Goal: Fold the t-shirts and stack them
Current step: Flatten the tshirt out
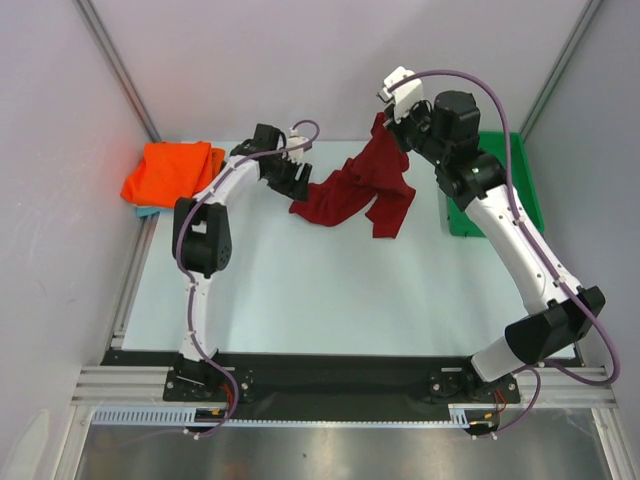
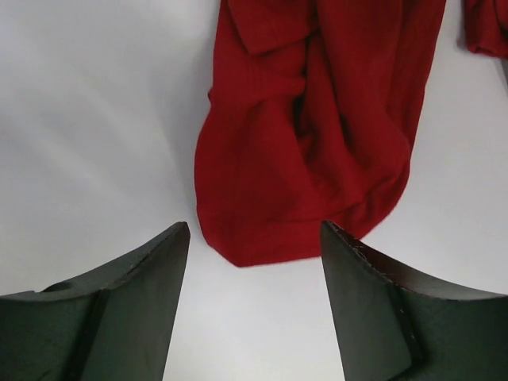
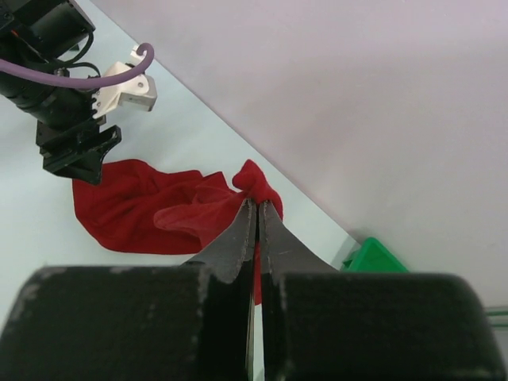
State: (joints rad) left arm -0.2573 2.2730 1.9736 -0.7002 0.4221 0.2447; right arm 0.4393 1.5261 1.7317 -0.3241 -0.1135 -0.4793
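Note:
A maroon t-shirt [image 1: 355,190] hangs crumpled at the back of the table, its top corner lifted. My right gripper [image 1: 385,125] is shut on that corner, and the right wrist view shows the cloth [image 3: 258,184] pinched at the tips of my right gripper [image 3: 258,205]. The shirt's lower left end [image 2: 302,159] lies on the table just ahead of my left gripper [image 2: 254,230], which is open with bare table between its fingers. From above, the left gripper [image 1: 298,182] sits beside that end. An orange t-shirt [image 1: 172,172] lies folded at the back left with a teal-blue one [image 1: 146,211] showing under it.
A green tray [image 1: 525,190] stands at the back right, partly behind the right arm. Grey walls close in the table at the back and both sides. The black rail with both arm bases [image 1: 330,385] runs along the near edge.

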